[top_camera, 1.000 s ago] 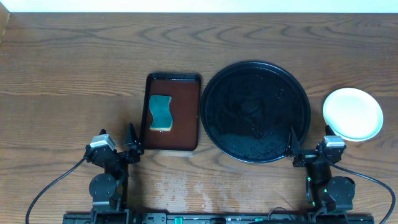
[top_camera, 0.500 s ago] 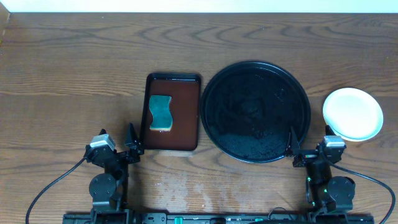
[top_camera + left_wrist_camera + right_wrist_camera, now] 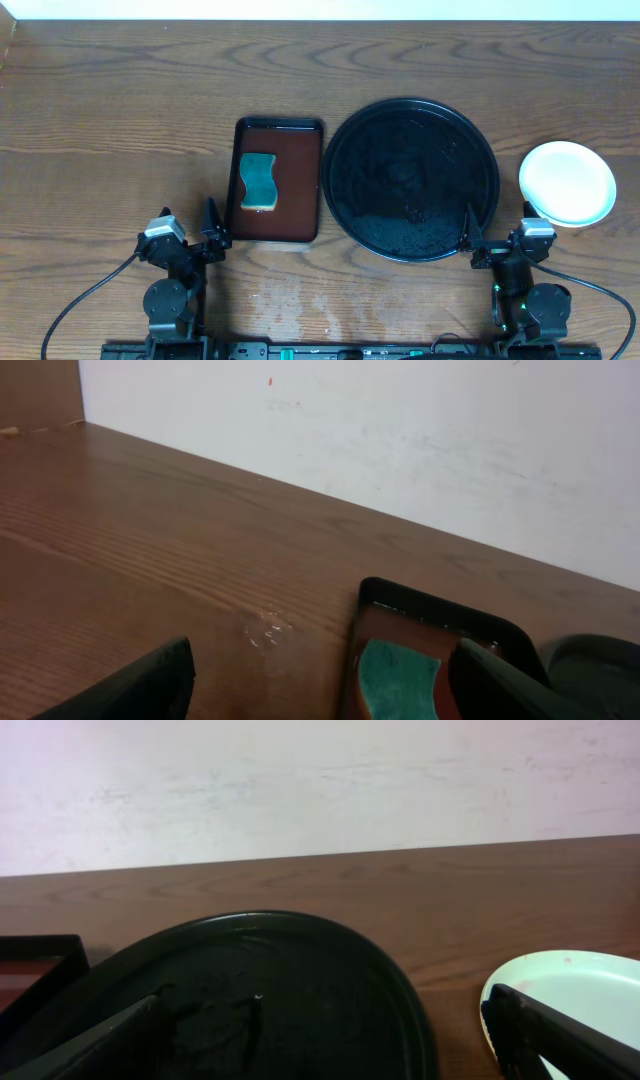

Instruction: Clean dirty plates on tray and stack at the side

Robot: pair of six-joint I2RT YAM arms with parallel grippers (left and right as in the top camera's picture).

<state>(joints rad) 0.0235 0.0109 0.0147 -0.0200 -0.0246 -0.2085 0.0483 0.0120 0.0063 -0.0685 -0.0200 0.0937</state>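
The large round black tray (image 3: 410, 180) sits right of centre with no plates on it; it also shows in the right wrist view (image 3: 270, 990). A stack of pale mint-white plates (image 3: 567, 183) rests on the bare wood to the tray's right, and its top plate shows in the right wrist view (image 3: 570, 995). No pale yellow plate can be told apart. My left gripper (image 3: 190, 238) is open and empty near the front edge, left of the brown tray. My right gripper (image 3: 500, 240) is open and empty near the front edge, between the black tray and the plates.
A smaller rectangular dark-brown tray (image 3: 279, 180) holds a teal and yellow sponge (image 3: 259, 181), left of the black tray. Both show in the left wrist view, tray (image 3: 440, 622) and sponge (image 3: 398, 676). A wet patch (image 3: 268, 632) marks the wood. A white wall stands behind the table.
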